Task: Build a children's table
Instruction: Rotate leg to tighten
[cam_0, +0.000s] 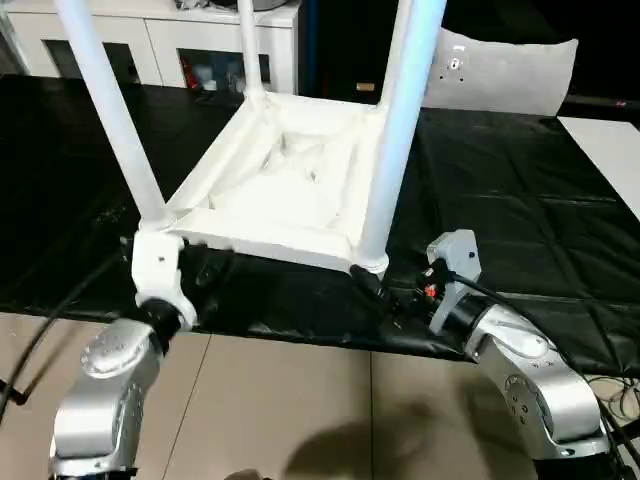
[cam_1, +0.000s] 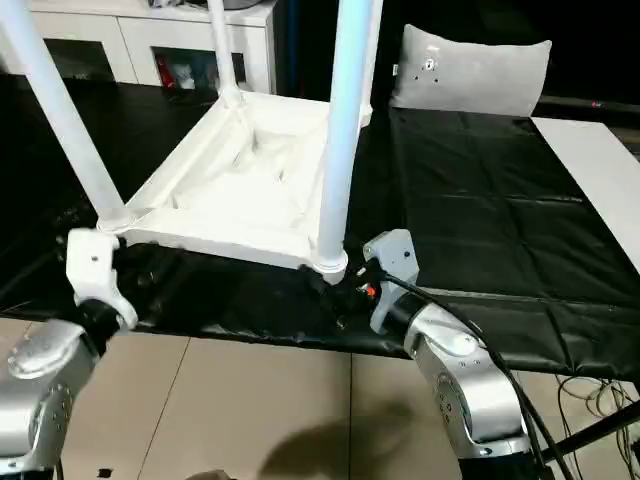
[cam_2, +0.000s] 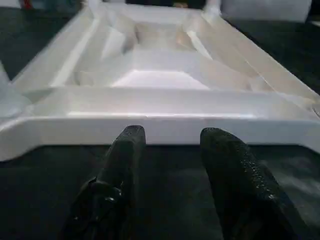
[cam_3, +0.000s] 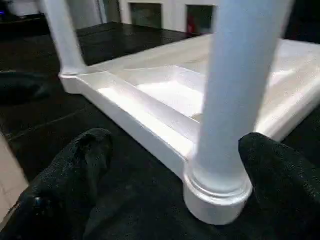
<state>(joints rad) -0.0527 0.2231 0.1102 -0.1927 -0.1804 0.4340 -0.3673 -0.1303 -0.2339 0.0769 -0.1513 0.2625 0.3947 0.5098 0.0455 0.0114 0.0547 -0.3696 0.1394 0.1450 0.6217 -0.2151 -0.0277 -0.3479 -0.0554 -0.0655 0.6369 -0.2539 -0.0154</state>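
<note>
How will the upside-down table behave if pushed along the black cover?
The table is probably light, being thin ribbed plastic. It should slide rather than tip: the wide flat top lies flat on the black cover. The tall legs could wobble in their sockets.

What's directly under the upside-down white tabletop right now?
The white plastic ribbed tabletop lies flat on the black quilted work cover, with white tube legs standing up from its corner sockets. Anything between top and cover is hidden.

My head views cut off the long white tapered tube legs (cam_0: 110, 120) at the top; their upper ends are hidden.
</note>
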